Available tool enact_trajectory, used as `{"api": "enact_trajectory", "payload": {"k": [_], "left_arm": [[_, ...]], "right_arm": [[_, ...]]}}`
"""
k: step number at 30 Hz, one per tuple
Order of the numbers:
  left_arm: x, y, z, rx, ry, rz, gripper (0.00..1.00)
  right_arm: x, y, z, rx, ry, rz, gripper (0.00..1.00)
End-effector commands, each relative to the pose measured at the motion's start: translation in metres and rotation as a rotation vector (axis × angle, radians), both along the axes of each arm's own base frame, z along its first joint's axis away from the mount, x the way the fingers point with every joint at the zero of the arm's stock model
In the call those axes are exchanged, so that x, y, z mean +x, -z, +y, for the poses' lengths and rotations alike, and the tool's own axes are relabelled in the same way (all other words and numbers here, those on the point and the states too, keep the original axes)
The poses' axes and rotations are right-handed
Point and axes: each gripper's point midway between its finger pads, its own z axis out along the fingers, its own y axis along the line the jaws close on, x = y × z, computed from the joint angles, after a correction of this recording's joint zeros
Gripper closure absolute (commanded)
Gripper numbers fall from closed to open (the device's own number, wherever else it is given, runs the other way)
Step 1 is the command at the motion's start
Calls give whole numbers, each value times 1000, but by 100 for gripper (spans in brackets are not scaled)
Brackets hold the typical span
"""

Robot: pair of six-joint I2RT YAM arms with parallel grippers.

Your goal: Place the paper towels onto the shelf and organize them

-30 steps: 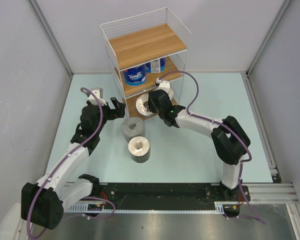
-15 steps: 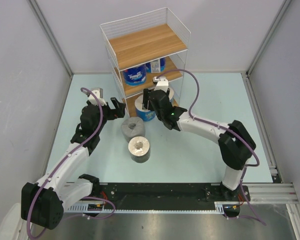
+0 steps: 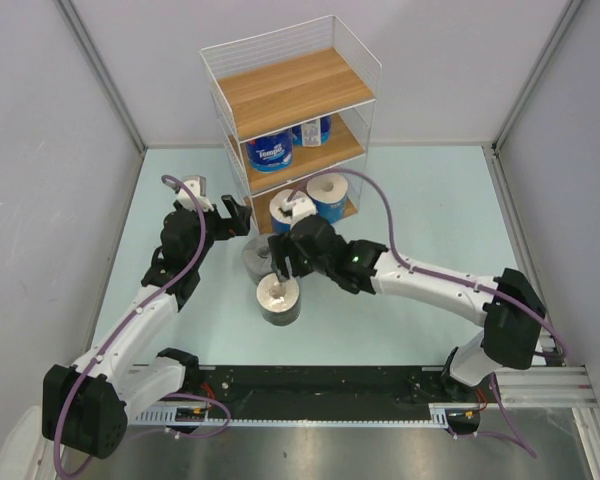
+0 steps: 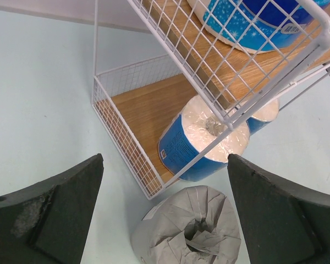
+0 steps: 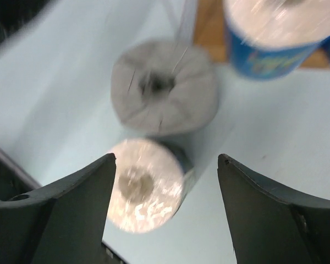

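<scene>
Step in hand, judged: fetching a fifth roll.
- Four blue-wrapped white paper rolls (image 3: 270, 150): on the white wire shelf with wooden boards (image 3: 295, 90), upper centre.
- Grey-wrapped roll (image 3: 257, 255), black-wrapped roll (image 3: 278, 300): on the pale desk (image 3: 410, 200), mid-frame.
- Right end effector (image 5: 166, 165): released, empty, over the black-wrapped roll.
- Left end effector (image 4: 165, 165): released.
- Next: lower, clench.

Tabletop (image 3: 420, 210): pale mint, matte, plain. It spreads to the right of the right hand (image 3: 278, 270) and out past the left of the left hand (image 3: 236, 218). Left wall panel (image 3: 40, 150), grey, well off to the left hand's left. Back wall panel (image 3: 460, 60), grey, far beyond both hands. Right wall panel (image 3: 580, 170), grey, well off to the right hand's right. Slim metal posts (image 3: 100, 75) at the corners. Behind both hands, at the near edge: black rail (image 3: 320, 382), aluminium track (image 3: 540, 382) at its right end, brushed metal sheet (image 3: 360, 450) nearest the camera.
</scene>
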Motion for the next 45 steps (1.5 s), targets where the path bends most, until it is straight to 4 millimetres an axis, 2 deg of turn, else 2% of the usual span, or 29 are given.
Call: {"api": "enact_trajectory", "payload": {"k": [1,7,12,17,22,27,32,38,45], "left_arm": [[4,-26,-5,-43,16,-59,0],[3,-26,-4,-43,14,-58,0],[3,-26,-4,-41,14,-57,0],[4,-26,-5,-42,17,-55,0],[3,-26,-5,-42,17,-55,0],[4,-25,-5,-43,15,-54,0],[5,-23,-5,-42,17,-48,0],[6,-20,-7,-42,21,-40,0],[7,-20,-6,-42,19,-40,0]], "right_arm": [[-51,55,3,-143,-110,139,20],[-62,78,1,-211,-82,146,20],[-59,91,-3,-249,-37,142,21],[-56,94,-1,-233,-8,139,21],[-53,79,4,-165,10,119,21],[-47,75,2,-146,43,99,21],[-43,86,1,-145,70,137,23],[-35,102,-13,-183,135,177,26],[-40,110,-2,-172,80,205,32]]}}
